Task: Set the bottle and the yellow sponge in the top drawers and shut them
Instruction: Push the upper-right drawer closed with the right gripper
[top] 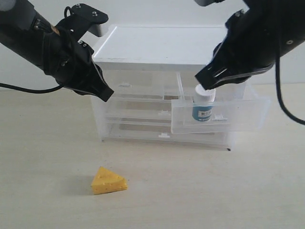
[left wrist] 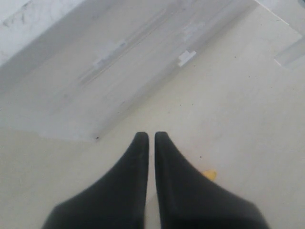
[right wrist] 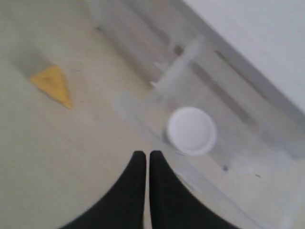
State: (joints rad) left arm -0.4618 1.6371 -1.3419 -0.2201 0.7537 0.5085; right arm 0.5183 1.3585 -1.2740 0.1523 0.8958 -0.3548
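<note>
The bottle (top: 203, 106) stands upright inside the right top drawer (top: 238, 125), which is pulled out of the cabinet. Its white cap (right wrist: 191, 130) shows from above in the right wrist view. My right gripper (top: 202, 79) hovers just above the cap, shut and empty; its tips (right wrist: 146, 155) sit beside the drawer's front wall. The yellow sponge (top: 109, 181) lies on the table in front of the cabinet, also visible as a wedge (right wrist: 52, 84). My left gripper (top: 106, 94) is shut with nothing in it, by the pushed-in left top drawer (top: 138, 88). Only a sliver of sponge (left wrist: 208, 174) shows past it.
The cabinet has a white top (top: 157, 45) and two full-width translucent drawers (top: 138, 125) under the top ones, both pushed in. A black cable (top: 28, 89) hangs in the air at the left. The beige tabletop (top: 214, 191) extends in front.
</note>
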